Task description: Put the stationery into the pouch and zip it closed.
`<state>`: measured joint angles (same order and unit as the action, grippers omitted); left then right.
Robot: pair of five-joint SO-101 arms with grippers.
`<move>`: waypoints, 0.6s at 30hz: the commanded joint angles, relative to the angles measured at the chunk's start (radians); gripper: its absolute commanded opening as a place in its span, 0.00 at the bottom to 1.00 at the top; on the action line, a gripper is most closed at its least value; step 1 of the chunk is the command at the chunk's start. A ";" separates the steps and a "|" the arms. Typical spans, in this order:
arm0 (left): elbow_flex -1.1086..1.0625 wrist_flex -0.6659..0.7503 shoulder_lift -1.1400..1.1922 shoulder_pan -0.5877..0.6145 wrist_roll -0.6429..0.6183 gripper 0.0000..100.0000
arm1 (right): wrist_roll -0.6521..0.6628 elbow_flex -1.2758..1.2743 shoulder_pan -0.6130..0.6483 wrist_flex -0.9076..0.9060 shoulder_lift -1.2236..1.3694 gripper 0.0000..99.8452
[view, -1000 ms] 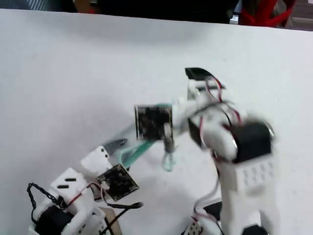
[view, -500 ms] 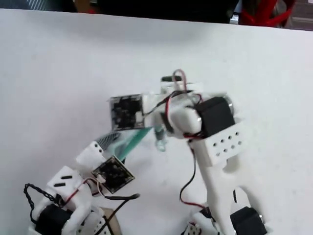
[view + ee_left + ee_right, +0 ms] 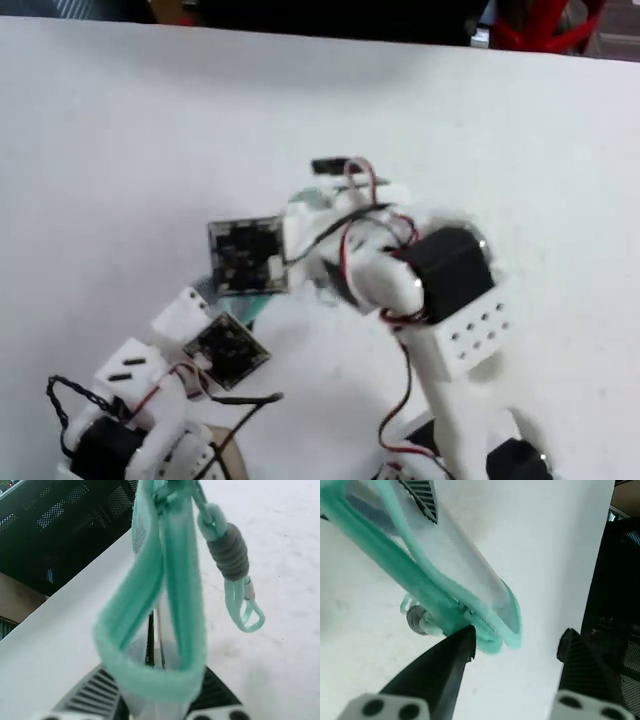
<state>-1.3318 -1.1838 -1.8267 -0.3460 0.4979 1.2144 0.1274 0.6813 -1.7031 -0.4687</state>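
Change: over last second right arm swung across toward left arm, closing in above pouch (image 3: 177, 595). Pouch raised over worktop (image 3: 150, 130), one end pinched in left tool (image 3: 157, 700). Right tool (image 3: 518, 636) spread, fingers straddling pouch's zip end, pull (image 3: 230, 555) dangling beside. Likely lining up for zipping; no grip yet.

High view looks down on the table (image 3: 120, 120), while both wrist views closely share the pouch (image 3: 175, 580)
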 commanded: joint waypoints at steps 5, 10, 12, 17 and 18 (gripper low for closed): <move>0.002 0.012 0.004 0.019 -0.017 0.02 | -0.029 -0.018 0.084 -0.012 -0.088 0.27; 0.000 0.008 0.004 0.021 -0.017 0.02 | 0.120 -0.017 -0.128 -0.004 -0.127 0.27; 0.000 0.008 0.004 0.018 -0.017 0.02 | 0.126 -0.005 -0.182 0.018 -0.117 0.27; 0.000 0.014 0.004 0.018 -0.017 0.02 | 0.130 0.018 -0.220 0.042 -0.028 0.27; 0.000 0.014 0.004 0.018 -0.017 0.02 | 0.130 0.018 -0.216 0.033 0.005 0.27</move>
<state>-1.3334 -1.1776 -1.8267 -0.3460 0.4948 1.3341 0.1135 0.4772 -1.6801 -0.5194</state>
